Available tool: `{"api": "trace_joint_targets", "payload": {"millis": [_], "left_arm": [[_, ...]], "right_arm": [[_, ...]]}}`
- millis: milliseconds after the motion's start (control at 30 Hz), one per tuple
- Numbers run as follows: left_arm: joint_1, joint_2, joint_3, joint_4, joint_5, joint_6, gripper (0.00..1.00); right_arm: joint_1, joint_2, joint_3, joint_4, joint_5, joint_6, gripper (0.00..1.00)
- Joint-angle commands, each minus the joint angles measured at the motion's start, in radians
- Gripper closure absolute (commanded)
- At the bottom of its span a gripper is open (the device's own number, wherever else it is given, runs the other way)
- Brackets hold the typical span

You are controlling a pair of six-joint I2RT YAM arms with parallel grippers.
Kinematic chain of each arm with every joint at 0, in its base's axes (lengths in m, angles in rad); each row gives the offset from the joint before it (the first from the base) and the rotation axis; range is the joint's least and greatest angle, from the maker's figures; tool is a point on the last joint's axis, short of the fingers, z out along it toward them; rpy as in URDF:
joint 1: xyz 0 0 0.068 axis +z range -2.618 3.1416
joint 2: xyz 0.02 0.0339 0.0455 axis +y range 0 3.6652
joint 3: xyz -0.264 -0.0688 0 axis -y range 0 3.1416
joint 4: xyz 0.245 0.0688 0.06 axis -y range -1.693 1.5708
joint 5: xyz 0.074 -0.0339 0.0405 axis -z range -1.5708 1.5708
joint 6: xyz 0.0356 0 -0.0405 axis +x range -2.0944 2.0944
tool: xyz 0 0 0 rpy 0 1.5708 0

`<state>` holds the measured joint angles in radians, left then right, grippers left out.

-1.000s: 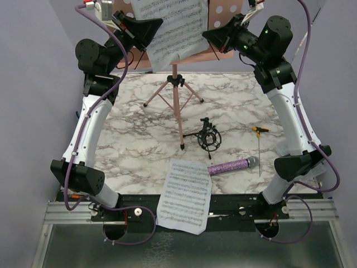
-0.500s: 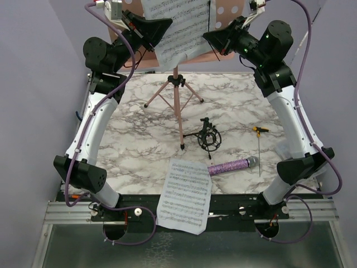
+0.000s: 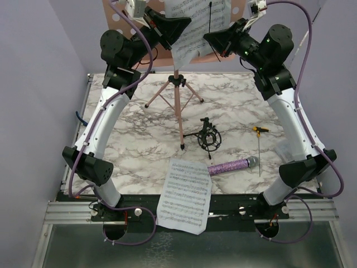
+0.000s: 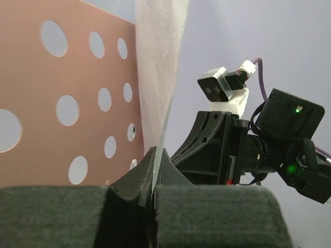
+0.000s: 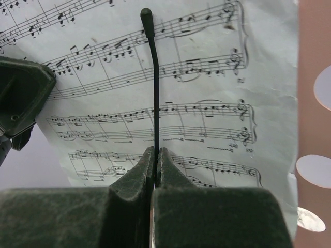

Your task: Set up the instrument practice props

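Note:
The pink perforated music stand (image 3: 239,10) stands at the back on tripod legs (image 3: 175,106). My left gripper (image 3: 187,25) is shut on the edge of a white sheet-music page (image 3: 196,28) and holds it up against the stand's desk. In the left wrist view the page (image 4: 158,77) runs edge-on out of the gripper (image 4: 155,155), beside the pink desk (image 4: 67,103). My right gripper (image 5: 155,154) is shut on the stand's thin black page-holder wire (image 5: 153,77) in front of the page (image 5: 207,103). A second page (image 3: 184,194), the purple microphone (image 3: 231,166) and the black shock-mount (image 3: 208,137) lie on the table.
A yellow-handled screwdriver (image 3: 260,142) lies at the right of the marble table (image 3: 128,139). The second page overhangs the front edge. The two grippers are close together at the stand's desk; the left finger (image 5: 20,93) shows in the right wrist view.
My left gripper has carried the page to the right, across the stand's desk. The right gripper has stayed on the wire, almost still.

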<state>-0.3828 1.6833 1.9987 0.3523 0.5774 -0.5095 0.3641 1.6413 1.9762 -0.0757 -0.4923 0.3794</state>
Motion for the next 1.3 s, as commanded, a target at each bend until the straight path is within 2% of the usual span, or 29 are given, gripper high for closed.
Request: {"api": "trace_joint_targets", "payload": {"millis": [0, 433, 1033, 1133, 1267], "left_arm": [[-0.023, 0.029, 0.05, -0.069, -0.036, 0.081, 1.0], [-0.049, 0.126, 0.171, -0.129, -0.048, 0.086, 1.0], [-0.064, 0.125, 0.145, -0.129, -0.079, 0.084, 1.0], [-0.065, 0.121, 0.142, -0.13, -0.086, 0.083, 0.94], [-0.065, 0.117, 0.137, -0.13, -0.086, 0.083, 0.91]], "right_arm": [[-0.007, -0.045, -0.036, 0.032, -0.039, -0.017, 1.0], [-0.007, -0.072, -0.071, 0.059, -0.032, -0.016, 1.0], [-0.007, -0.062, -0.077, 0.038, -0.024, -0.016, 0.99], [-0.006, -0.063, -0.081, 0.039, -0.017, -0.01, 0.94], [-0.007, -0.062, -0.078, 0.035, -0.017, -0.002, 0.91]]}}
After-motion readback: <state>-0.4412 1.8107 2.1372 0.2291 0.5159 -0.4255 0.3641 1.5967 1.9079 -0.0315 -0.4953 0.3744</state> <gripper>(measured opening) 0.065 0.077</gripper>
